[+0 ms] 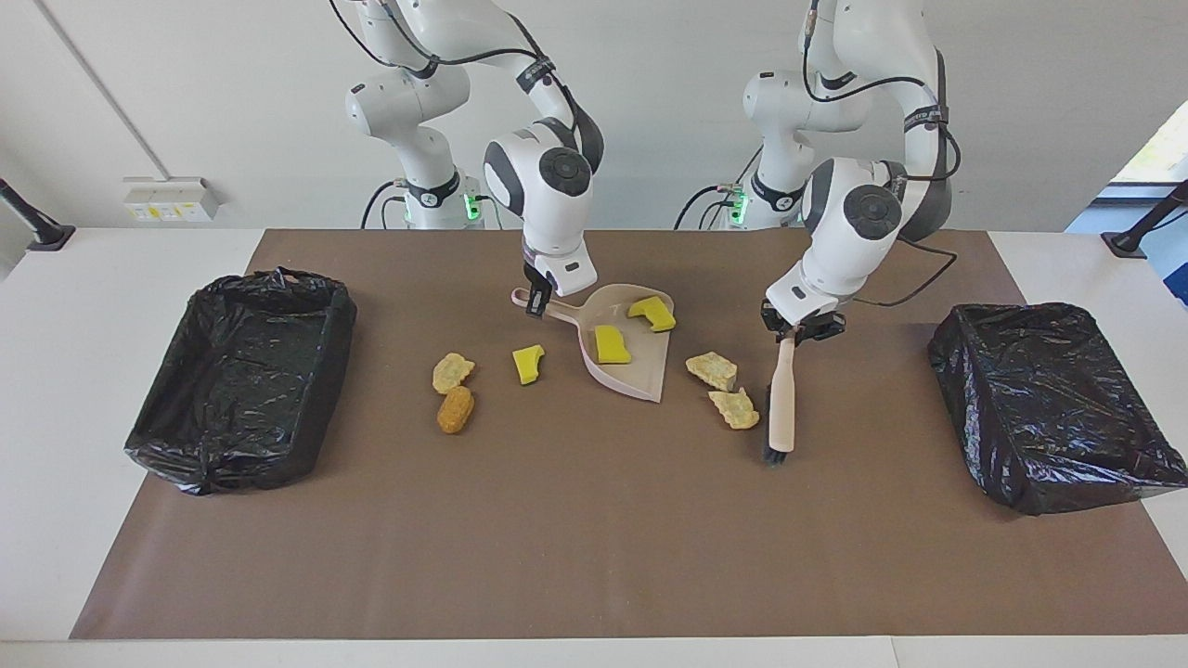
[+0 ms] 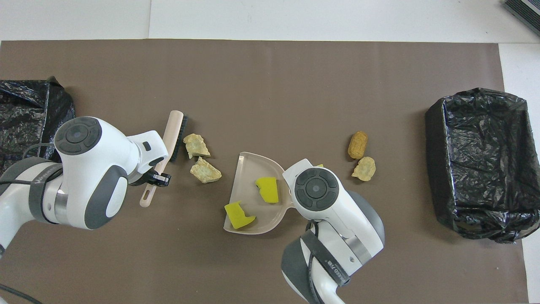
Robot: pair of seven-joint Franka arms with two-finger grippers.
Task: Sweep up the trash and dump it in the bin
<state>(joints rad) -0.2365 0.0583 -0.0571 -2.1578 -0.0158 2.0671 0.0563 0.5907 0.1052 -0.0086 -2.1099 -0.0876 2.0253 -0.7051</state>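
Observation:
My right gripper (image 1: 535, 304) is shut on the handle of the pale pink dustpan (image 1: 642, 378), which lies on the mat. Two yellow sponge chunks (image 1: 612, 345) (image 1: 652, 314) lie in it. My left gripper (image 1: 792, 336) is shut on the handle of the pink brush (image 1: 780, 417). The brush's bristle end is down by the mat. Two tan lumps (image 1: 712, 369) (image 1: 735, 408) lie between brush and dustpan. A yellow sponge chunk (image 1: 528, 363), a tan lump (image 1: 452, 371) and a brown lump (image 1: 455, 409) lie toward the right arm's end.
A bin lined with a black bag (image 1: 320, 390) stands at the right arm's end of the table. A second one (image 1: 1049, 399) stands at the left arm's end. A brown mat (image 1: 594, 538) covers the table.

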